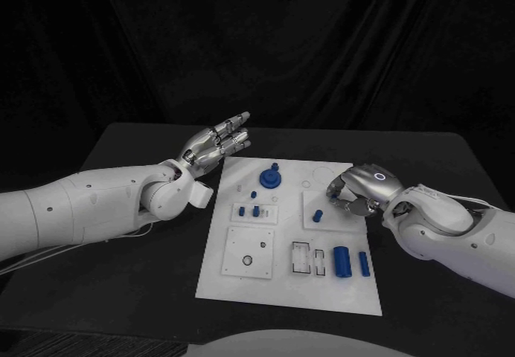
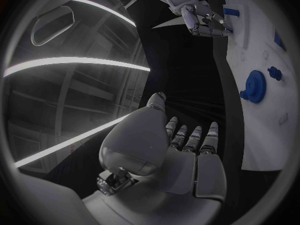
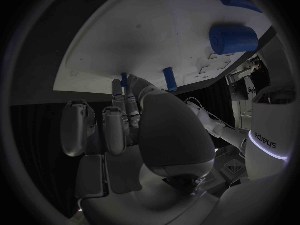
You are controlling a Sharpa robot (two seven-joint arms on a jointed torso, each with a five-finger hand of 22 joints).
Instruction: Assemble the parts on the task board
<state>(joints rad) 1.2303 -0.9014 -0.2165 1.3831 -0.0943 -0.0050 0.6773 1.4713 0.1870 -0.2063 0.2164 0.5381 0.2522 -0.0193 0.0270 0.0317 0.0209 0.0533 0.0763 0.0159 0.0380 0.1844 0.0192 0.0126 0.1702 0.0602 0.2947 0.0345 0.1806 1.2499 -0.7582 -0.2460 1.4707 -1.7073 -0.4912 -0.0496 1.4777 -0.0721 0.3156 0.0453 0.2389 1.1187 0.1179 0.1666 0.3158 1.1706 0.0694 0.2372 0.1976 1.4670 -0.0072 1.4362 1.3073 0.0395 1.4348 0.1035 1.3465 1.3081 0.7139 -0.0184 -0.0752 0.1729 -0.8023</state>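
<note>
White and flat, the task board (image 1: 269,286) lies in the middle of the black desk (image 1: 129,282), its long sides running from near to far. On its far half a blue gear (image 1: 269,178) with a knob on top sits left of centre, and a small blue peg (image 1: 318,216) stands upright just right of centre. Two small blue pieces (image 1: 250,212) sit in a raised plate between the gear and the near half. Near the board's right edge, on the near half, a thick blue cylinder (image 1: 341,261) lies beside a thinner blue bar (image 1: 365,264), both pointing near to far, with empty rectangular slots (image 1: 308,258) just to their left.

The left robot hand (image 1: 218,140) hovers over the desk beyond the board's far-left corner, fingers straight and together, holding nothing. The right robot hand (image 1: 355,191) hangs over the board's far-right part, close to the upright peg, with its fingers curled downward; whether its fingertips pinch anything cannot be told. In the right wrist view, the fingertips (image 3: 127,96) reach close to a small blue peg (image 3: 170,79) on the board.
</note>
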